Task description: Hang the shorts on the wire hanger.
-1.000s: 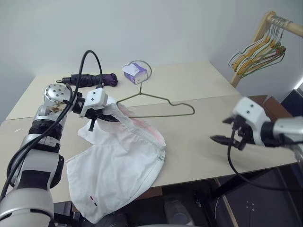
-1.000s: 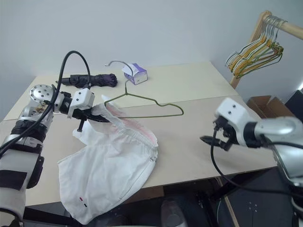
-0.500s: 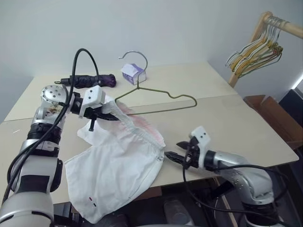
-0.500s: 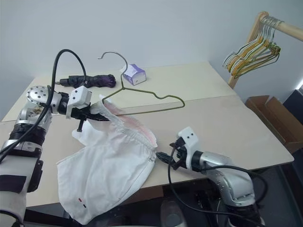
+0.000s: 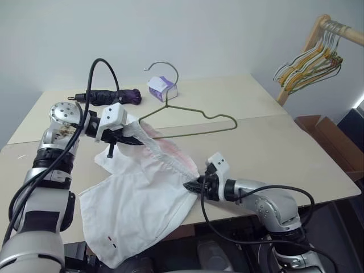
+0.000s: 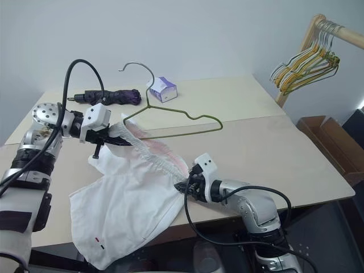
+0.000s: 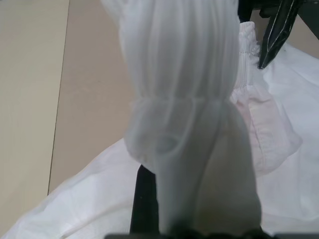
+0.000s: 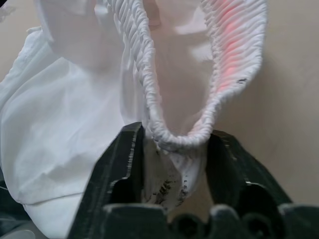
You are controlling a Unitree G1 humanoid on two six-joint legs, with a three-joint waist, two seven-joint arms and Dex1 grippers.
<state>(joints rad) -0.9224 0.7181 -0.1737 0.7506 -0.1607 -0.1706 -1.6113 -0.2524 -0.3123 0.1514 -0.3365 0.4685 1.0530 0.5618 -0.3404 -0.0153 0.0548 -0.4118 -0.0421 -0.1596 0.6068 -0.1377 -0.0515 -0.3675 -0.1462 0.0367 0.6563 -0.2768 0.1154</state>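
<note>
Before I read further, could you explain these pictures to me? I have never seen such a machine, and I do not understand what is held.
This is a humanoid robot with two arms. The two wide pictures come from cameras in its head, looking down over a beige table. The two close pictures come from a camera on each wrist. The left gripper is shut on the gathered waistband of the white shorts, lifting that end. The right gripper has its black fingers around the other end of the waistband. A thin green wire hanger stands behind the shorts. Farther back lie a dark folded umbrella and a small purple box.
</note>
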